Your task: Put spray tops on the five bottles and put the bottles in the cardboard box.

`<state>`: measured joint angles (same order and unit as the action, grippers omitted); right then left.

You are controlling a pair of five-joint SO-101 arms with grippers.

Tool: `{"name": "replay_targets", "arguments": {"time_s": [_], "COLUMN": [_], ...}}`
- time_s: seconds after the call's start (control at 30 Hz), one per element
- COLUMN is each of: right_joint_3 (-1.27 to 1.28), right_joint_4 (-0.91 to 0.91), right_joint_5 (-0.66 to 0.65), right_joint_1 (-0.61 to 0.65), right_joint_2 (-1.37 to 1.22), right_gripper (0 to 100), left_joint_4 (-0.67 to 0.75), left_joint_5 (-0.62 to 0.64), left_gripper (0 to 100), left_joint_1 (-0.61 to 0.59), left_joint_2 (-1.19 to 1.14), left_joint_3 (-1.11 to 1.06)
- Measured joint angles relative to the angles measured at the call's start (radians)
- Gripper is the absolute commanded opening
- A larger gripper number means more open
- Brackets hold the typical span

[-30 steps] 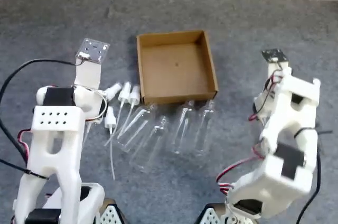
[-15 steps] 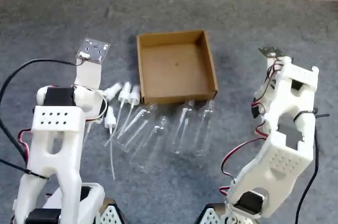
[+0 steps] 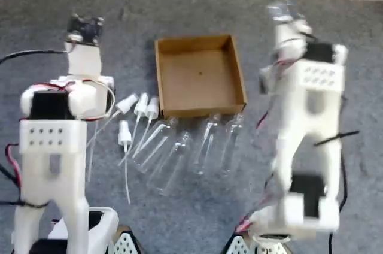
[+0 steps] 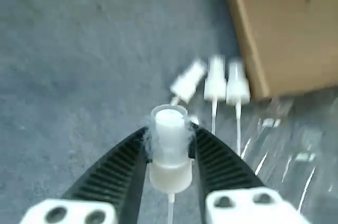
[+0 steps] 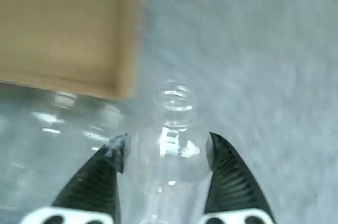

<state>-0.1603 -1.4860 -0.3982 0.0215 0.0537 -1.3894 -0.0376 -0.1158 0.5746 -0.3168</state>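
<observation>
1. Left gripper [image 4: 169, 137] is pinching one top [image 4: 169, 152] by its body. The cap end sticks out past the jaw tips and the dip tube runs back toward the wrist. It's held up off the table [image 3: 197, 218].
2. Right gripper [image 5: 166, 147] is clamped on a clear bottle [image 5: 174, 102], one jaw on each side of the body. The neck is open, nothing fitted. In the high view that arm is up, right of the box [image 3: 242, 80].
3. Box is empty.
4. Four loose tops [image 3: 140, 105] lie on the table by the box's near left corner. Four bare bottles [image 3: 173, 158] lie just in front of the box.
5. Progress, my read: 0 of 5 capped, 0 of 5 boxed. The first top and bottle are in hand but well apart, not mated.
6. Left to do: bring top to neck, seat it, put the bottle in the box, then repeat for the other four.
</observation>
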Motion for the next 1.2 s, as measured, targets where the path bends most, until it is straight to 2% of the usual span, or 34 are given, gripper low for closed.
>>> {"name": "replay_targets", "arguments": {"time_s": [0.27,0.4,0.6,0.87,1.2], "right_joint_3": [0.577,0.818,0.985,1.142,1.151], "right_joint_4": [0.325,0.414,0.597,0.763,0.778], "right_joint_5": [0.117,0.152,0.158,0.158,0.160], "right_joint_1": [0.384,0.535,0.769,0.896,0.898], "right_joint_2": [0.519,0.710,0.842,0.928,0.939], "right_gripper": [0.4,0.4,0.4,0.4,0.4], "left_joint_4": [0.021,0.106,0.269,0.416,0.436], "left_joint_5": [0.106,0.193,0.384,0.531,0.545], "left_gripper": [0,0,0,0,0], "left_joint_1": [0.000,0.000,0.000,0.000,0.069], "left_joint_2": [0.285,0.456,0.560,0.606,0.661], "left_joint_3": [0.038,0.012,-0.046,-0.160,-0.187]}}
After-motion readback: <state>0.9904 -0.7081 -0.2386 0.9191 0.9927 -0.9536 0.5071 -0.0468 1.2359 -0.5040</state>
